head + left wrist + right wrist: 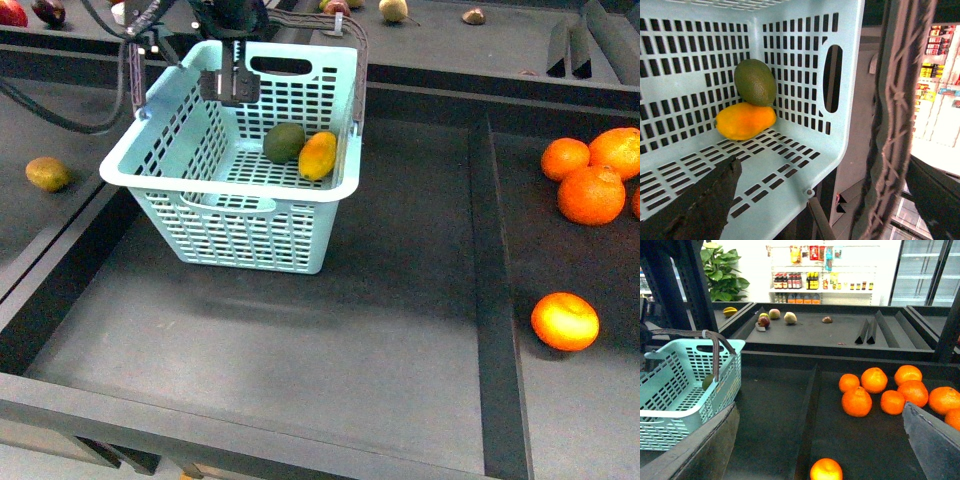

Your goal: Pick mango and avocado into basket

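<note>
The turquoise basket (230, 192) stands at the back left of the middle bin. The dark green avocado (284, 141) and the yellow mango (318, 155) lie touching in its far right corner. My left gripper (230, 85) hangs open and empty over the basket's far left side. In the left wrist view the avocado (755, 81) and mango (745, 121) rest in the basket's corner (790, 167), and the left gripper (820, 210) straddles the brown-grey handle (895, 100). My right gripper (822, 447) is open and empty, right of the basket (670, 412).
Several oranges (590, 180) lie in the right bin, one apart (565, 320) nearer the front. A raised divider (497, 300) separates the bins. A small brownish-olive fruit (47, 173) lies in the left bin. More fruits (775, 316) sit on the back shelf.
</note>
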Motion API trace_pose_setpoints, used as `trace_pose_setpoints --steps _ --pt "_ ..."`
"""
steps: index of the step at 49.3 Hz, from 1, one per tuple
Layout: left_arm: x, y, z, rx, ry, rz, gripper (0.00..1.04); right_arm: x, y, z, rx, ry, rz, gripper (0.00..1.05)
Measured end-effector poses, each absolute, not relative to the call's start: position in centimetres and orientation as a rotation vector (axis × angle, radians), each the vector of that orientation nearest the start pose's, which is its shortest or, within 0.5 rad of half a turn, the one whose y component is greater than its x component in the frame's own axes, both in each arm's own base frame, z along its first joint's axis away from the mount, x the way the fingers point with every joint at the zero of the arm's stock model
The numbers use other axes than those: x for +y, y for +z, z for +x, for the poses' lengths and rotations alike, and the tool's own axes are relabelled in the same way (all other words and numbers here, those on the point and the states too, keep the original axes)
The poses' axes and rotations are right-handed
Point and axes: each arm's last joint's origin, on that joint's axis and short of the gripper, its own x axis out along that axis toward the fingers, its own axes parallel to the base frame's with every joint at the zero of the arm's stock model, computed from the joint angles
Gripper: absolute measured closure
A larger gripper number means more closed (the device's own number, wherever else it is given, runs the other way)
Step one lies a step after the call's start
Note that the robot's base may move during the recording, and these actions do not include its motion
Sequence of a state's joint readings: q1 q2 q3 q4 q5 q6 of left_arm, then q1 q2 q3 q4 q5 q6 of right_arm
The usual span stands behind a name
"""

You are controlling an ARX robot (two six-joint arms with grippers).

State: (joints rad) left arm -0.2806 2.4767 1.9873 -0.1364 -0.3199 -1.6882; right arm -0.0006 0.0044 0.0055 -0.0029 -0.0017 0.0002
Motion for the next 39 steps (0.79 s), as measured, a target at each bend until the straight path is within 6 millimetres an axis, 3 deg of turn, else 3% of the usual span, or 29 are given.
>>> trace_pose_setpoints --steps 1,8,16,29,33,39 --pt "-14.0 15.2 52.3 0.403 0.521 -1.449 0.06 0.0 16.5 9.8 0.002 0.001 0.0 0.08" --pt "-10.3 19.6 46.7 0.384 0.548 -1.453 0.07 0.0 16.5 9.8 0.002 0.001 0.0 0.08" --pt "-7.3 22.4 42.9 0.347 0.509 -1.392 0.07 0.0 16.5 9.8 0.002 0.001 0.0 0.08" --pt "-1.2 27.7 35.5 0.209 0.433 -1.022 0.07 0.0 16.5 9.8 0.002 0.001 0.0 0.08" --pt "0.5 28.6 33.2 0.189 0.425 -0.949 0.07 0.0 16.5 9.8 0.002 0.001 0.0 0.08" --pt "2.2 28.3 30.5 0.172 0.452 -0.823 0.07 0.0 16.5 9.8 0.002 0.001 0.0 0.08"
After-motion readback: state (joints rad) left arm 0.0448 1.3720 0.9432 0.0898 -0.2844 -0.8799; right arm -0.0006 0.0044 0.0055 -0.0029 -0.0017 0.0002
